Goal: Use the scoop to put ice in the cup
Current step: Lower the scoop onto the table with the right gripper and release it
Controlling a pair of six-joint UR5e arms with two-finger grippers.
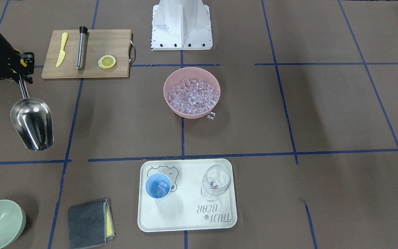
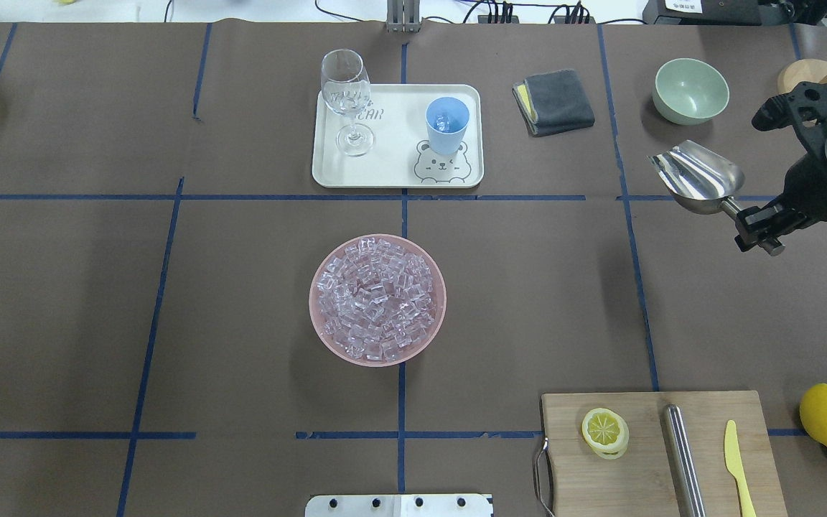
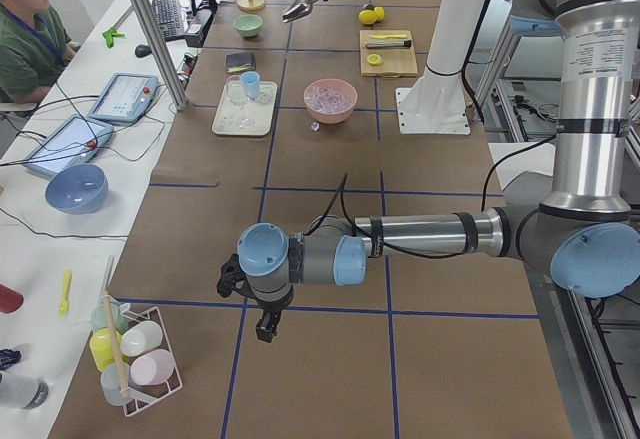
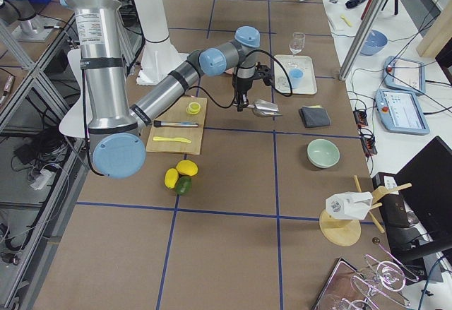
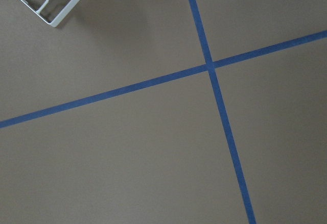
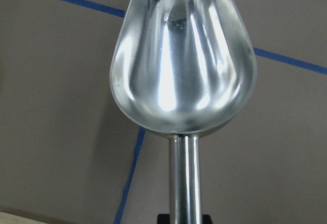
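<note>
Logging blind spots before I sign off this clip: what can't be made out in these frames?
1. Left gripper: open or shut unclear; it shows only small in the exterior left view, and its wrist view shows just table.
2. Right gripper: its hold on the scoop is cut off by the right wrist view's bottom edge.
3. Ice in the cup: count unclear; the cubes are clear and tiny in the front-facing view.

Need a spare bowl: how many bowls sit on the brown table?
2: a pink bowl holding ice at the table's middle, and an empty green bowl near the grey cloth.
</note>
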